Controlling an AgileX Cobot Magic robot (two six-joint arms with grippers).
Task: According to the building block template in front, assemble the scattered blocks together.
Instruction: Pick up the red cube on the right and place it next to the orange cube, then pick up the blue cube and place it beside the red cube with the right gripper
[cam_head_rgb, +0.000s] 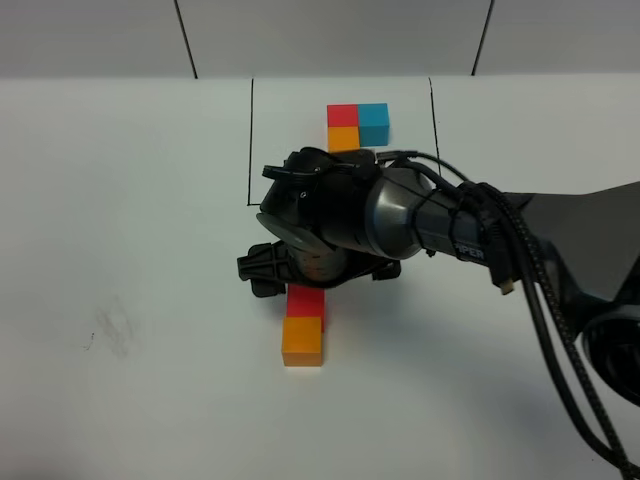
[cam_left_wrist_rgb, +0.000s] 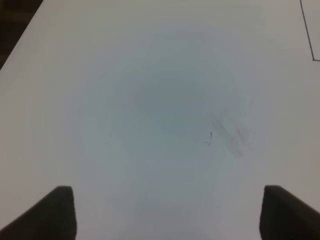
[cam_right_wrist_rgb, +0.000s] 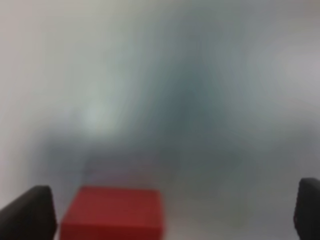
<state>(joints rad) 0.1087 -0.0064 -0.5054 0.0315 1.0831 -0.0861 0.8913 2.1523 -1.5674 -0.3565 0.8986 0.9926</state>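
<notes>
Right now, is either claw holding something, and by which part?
Nothing is held: right gripper open around the red block, left gripper open, empty.

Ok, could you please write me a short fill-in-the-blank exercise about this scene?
The right gripper stands open over a loose cube coloured ___.
That cube touches another loose cube, coloured ___.
In the building block template, the cyan-blue cube sits beside the ___ one.
Missing words: red; orange; red.

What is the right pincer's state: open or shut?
Open: the pincer tips stand far apart, wider than the red cube between them.
</notes>
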